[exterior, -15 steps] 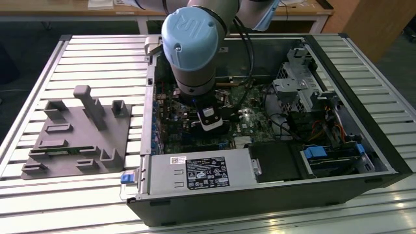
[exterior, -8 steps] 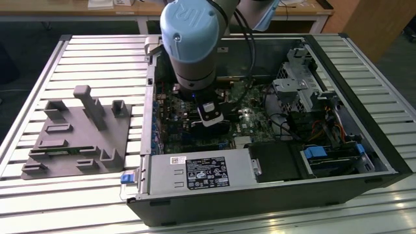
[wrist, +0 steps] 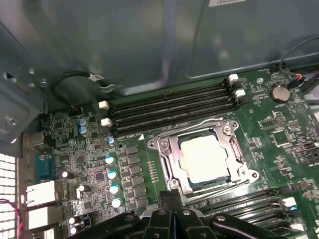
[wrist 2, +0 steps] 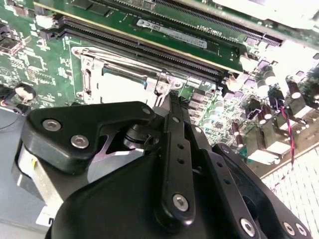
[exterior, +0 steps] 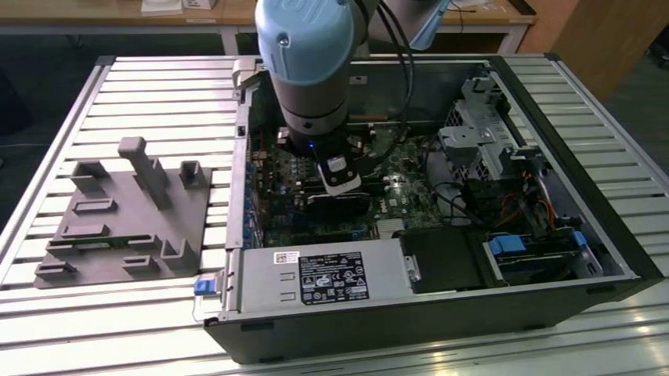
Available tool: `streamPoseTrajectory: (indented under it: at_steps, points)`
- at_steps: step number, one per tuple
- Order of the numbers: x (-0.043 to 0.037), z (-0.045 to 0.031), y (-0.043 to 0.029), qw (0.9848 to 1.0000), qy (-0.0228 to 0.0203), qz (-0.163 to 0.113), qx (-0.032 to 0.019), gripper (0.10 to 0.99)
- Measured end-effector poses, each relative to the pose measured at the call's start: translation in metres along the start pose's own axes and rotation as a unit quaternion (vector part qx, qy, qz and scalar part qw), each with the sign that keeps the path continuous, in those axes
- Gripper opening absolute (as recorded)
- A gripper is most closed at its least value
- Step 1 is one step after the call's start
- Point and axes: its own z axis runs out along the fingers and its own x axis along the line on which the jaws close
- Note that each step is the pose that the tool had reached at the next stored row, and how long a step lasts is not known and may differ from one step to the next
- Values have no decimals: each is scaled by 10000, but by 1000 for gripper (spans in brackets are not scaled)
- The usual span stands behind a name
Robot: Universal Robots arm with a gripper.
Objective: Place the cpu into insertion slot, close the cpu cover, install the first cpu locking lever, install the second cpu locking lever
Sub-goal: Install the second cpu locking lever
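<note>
The cpu (wrist: 204, 158), a pale silvery square, lies in the insertion slot (wrist: 184, 185) on the green motherboard. The cpu cover (wrist: 171, 149), a silver frame, lies flat around it. A thin wire lever (wrist: 192, 125) runs along the socket's edge by the memory slots. My gripper (wrist: 171, 195) is shut, its black fingertips together at the socket's near edge, with nothing seen between them. In the second wrist view the gripper (wrist 2: 170, 98) meets the corner of the cover (wrist 2: 89, 74) beside the cpu (wrist 2: 117, 85). In the exterior view the gripper (exterior: 340, 184) reaches down into the open computer case.
Black memory slots (wrist: 169, 107) flank the socket, with capacitors (wrist: 110, 174) to one side. The case wall (exterior: 243, 157), power supply (exterior: 313, 274) and drive cage (exterior: 475, 141) hem in the arm. A grey fixture (exterior: 125, 219) stands on the slatted table at the exterior view's left.
</note>
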Motion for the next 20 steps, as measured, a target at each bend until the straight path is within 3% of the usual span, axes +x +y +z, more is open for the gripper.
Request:
streamPoseTrajectory:
  at_steps: [5,12,20]
  points:
    - [-2,-2,2,10000,-1,-1,5,106]
    - [-159,16,41,9999,5,5,120,106]
    - [-237,53,132,9993,-33,-12,368,106]
